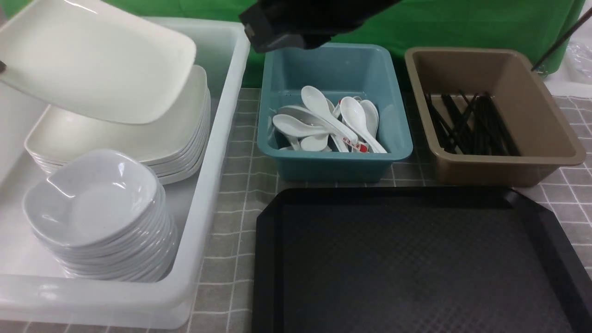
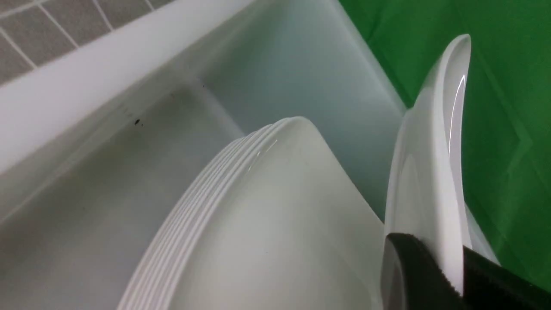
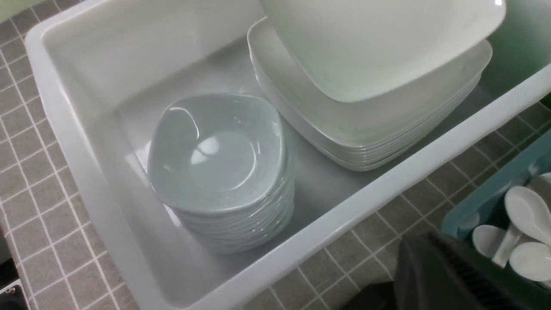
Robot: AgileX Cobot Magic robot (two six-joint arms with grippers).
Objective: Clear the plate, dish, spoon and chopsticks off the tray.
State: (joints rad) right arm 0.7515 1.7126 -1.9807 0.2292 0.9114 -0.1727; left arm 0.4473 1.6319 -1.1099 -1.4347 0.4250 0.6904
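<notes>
Left claw (image 2: pixel 452 280) is clamped on the rim of the plate (image 1: pixel 97 60) — plate tilted above the plate stack (image 1: pixel 138 138) in the white bin (image 1: pixel 222 138), off the tray (image 1: pixel 268 259), free corner pointing to the robot's right. Right claw (image 3: pixel 434 275) is closed, raised near the teal bin (image 1: pixel 333 164).

Matte black and blocky with a grey end face, the right arm (image 1: pixel 300 21) fills the top centre of the front view, and the left claw (image 2: pixel 456 275) shows black fingers (image 2: pixel 413 280) with rough-textured inner edges.
</notes>
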